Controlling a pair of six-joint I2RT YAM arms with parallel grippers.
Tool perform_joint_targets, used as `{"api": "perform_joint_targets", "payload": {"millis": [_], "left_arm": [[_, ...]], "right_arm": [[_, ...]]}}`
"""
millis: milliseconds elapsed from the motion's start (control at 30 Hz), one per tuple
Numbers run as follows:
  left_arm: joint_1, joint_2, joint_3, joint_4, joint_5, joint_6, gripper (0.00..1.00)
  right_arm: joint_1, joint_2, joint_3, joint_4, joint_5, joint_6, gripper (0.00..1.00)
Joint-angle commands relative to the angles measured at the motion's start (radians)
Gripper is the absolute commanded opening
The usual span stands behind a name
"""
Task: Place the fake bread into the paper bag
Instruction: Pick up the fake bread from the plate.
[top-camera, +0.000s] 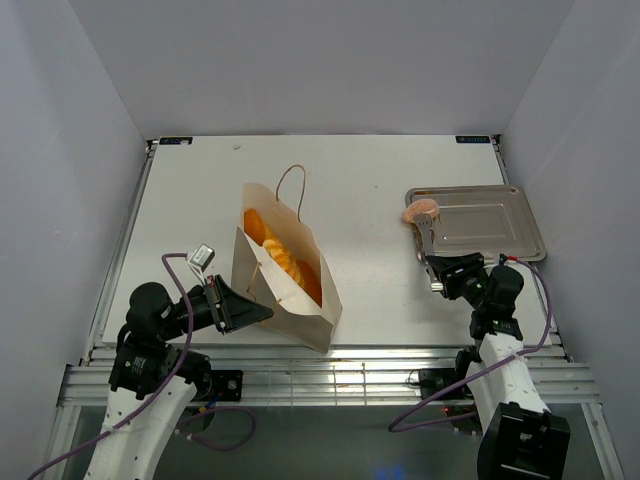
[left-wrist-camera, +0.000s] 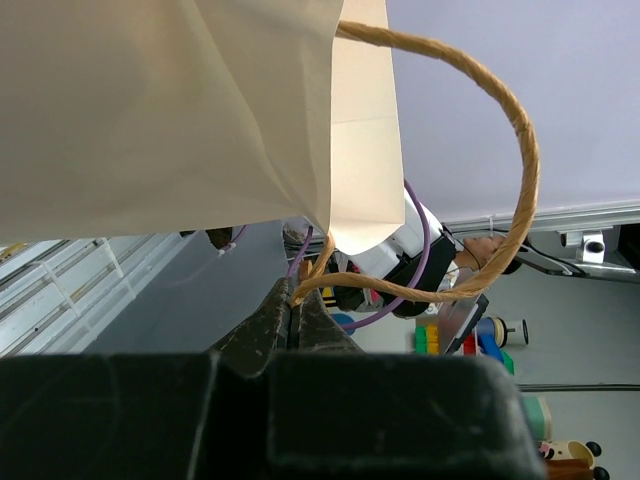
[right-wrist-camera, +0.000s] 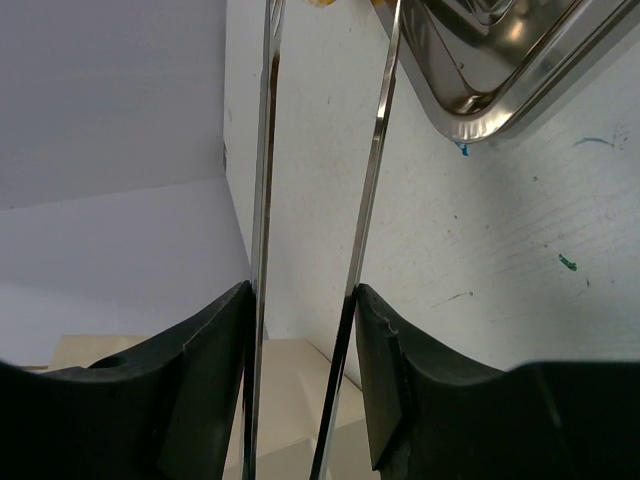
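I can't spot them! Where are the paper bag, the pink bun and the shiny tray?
paper bag (top-camera: 290, 303), top view, near outer wall
pink bun (top-camera: 421, 211), top view, rounded top
tray (top-camera: 487, 226), top view, bare floor

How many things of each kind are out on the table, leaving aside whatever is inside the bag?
paper bag: 1
metal tray: 1
tongs: 1
pinkish bun: 1
total: 4
The orange pastries inside the bag overlap too much to count.
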Motion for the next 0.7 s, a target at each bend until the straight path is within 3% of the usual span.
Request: {"api": "perform_joint_targets", "payload": {"millis": [0,667], "left_arm": [[-0.002,0.008,0.031,-0.011,-0.008,0.006,0.0],[-0.002,0.009,0.034,-0.01,-0.006,0.005,0.0]], "right_arm": [[-0.007,0.008,0.0,0.082,-0.021,0.023,0.51],[-0.012,0.135,-0.034,0.283,-0.019,0.076,0.51]]}}
